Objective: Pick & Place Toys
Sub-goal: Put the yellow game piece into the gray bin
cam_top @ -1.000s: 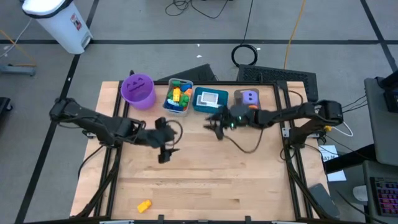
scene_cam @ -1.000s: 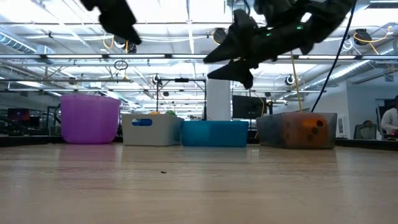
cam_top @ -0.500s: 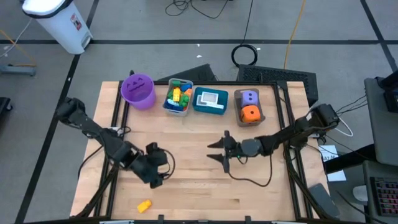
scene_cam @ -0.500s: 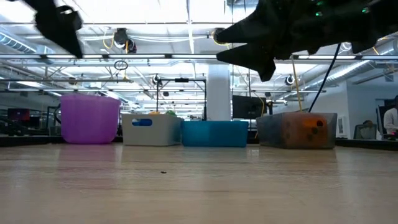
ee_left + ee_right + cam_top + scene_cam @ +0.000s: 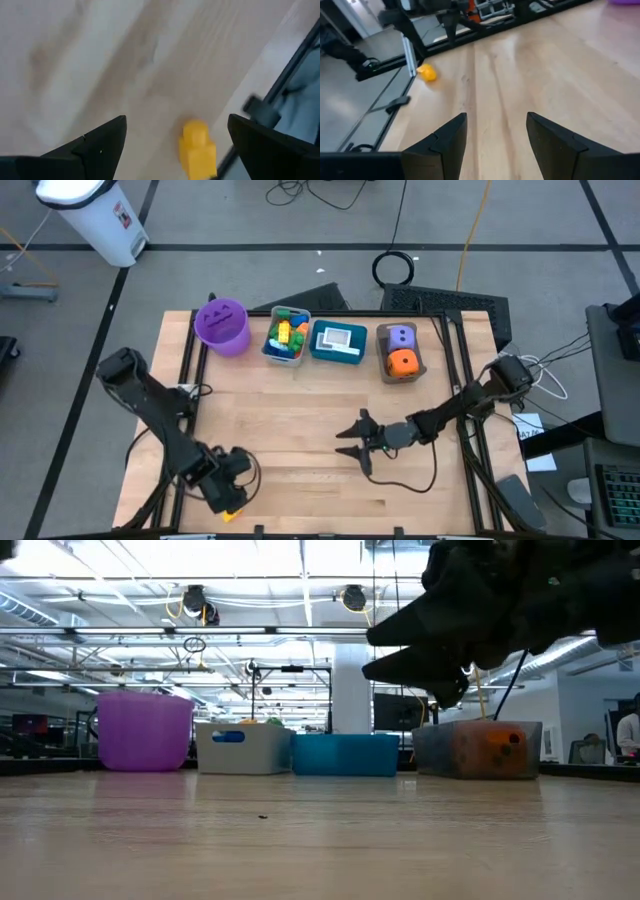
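Note:
A yellow brick (image 5: 231, 513) lies on the table near its near left edge; it also shows in the left wrist view (image 5: 197, 150) and the right wrist view (image 5: 426, 73). My left gripper (image 5: 226, 496) is open right above it, its fingers still some way above the brick and not touching it. My right gripper (image 5: 350, 444) is open and empty above the table's middle. Several bricks fill the grey bin (image 5: 286, 336), cards lie in the teal bin (image 5: 339, 340), and the purple and orange dice (image 5: 401, 350) sit in the brown bin.
A purple bucket (image 5: 221, 326) stands at the far left, beside the row of bins along the far edge. A black cable (image 5: 405, 475) loops below my right arm. Bare wood lies between the two grippers.
My left gripper has swung from the table's middle toward the near left corner, down over the yellow brick. My right gripper has drawn back from the bins toward the near edge.

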Controlling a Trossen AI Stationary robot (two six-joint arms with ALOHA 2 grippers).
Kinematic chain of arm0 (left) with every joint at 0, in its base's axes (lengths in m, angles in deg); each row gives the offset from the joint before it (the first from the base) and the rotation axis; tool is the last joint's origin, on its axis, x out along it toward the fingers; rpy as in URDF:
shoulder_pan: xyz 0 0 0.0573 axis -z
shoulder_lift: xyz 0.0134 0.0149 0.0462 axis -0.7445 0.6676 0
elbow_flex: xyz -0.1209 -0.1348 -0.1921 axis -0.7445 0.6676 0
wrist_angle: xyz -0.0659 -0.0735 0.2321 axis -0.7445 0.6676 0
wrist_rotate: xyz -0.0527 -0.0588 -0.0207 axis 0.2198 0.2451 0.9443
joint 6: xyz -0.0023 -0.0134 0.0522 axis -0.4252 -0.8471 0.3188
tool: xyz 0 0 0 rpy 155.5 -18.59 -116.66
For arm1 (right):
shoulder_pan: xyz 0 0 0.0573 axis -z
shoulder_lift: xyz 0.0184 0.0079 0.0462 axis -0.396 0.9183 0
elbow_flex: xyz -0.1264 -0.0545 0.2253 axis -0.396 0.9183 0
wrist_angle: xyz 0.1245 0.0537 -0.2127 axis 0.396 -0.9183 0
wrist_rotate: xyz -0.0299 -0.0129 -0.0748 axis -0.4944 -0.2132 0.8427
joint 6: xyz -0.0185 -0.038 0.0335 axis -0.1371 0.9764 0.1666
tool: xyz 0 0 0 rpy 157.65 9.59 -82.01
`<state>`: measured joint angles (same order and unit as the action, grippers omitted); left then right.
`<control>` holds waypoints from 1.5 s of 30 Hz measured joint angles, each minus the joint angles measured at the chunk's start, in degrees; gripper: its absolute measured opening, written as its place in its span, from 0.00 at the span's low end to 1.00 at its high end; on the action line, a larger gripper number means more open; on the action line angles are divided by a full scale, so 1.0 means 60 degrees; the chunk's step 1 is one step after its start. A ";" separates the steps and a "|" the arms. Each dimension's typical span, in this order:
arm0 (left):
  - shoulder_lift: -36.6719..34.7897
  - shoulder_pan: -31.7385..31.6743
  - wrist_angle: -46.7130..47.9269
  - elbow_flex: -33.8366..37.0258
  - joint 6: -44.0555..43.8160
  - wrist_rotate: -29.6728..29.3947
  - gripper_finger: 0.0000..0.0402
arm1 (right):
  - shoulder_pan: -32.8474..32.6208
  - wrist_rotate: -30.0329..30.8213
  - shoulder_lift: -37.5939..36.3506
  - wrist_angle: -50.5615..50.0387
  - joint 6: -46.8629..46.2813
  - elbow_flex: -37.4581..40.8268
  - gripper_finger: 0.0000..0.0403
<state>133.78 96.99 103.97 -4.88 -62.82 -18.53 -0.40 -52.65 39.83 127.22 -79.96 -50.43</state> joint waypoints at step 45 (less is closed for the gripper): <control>0.3547 0.0956 0.0494 -0.2089 -0.2035 0.1603 0.89 | -0.0160 0.0006 0.0312 0.0243 0.0576 -0.0007 0.49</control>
<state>155.06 102.73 106.94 -17.41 -75.03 -8.91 -1.36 -52.62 41.70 128.67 -76.51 -50.47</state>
